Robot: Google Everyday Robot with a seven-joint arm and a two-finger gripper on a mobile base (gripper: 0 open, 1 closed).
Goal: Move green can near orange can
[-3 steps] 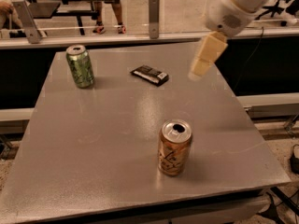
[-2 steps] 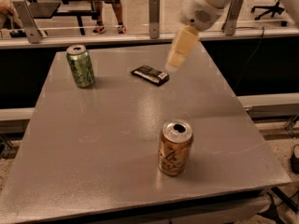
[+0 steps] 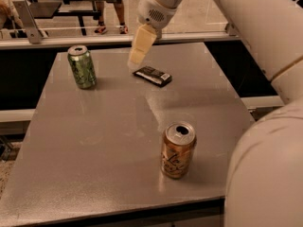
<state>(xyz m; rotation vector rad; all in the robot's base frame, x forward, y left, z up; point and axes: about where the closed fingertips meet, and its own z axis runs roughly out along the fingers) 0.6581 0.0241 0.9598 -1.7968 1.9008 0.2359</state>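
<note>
The green can [image 3: 82,66] stands upright at the far left of the grey table [image 3: 94,141]. The orange can [image 3: 177,151] stands upright near the front right, its top opened. My gripper [image 3: 138,50] hangs above the far middle of the table, to the right of the green can and apart from it, just left of a dark flat packet. It holds nothing that I can see.
A dark flat packet [image 3: 152,75] lies on the far middle of the table. My white arm [image 3: 265,126] fills the right side of the view. A glass rail [image 3: 71,39] and chairs stand behind the table's far edge.
The gripper has swung left across the far side of the table, from the right edge toward the green can. The cans and the packet have not moved.
</note>
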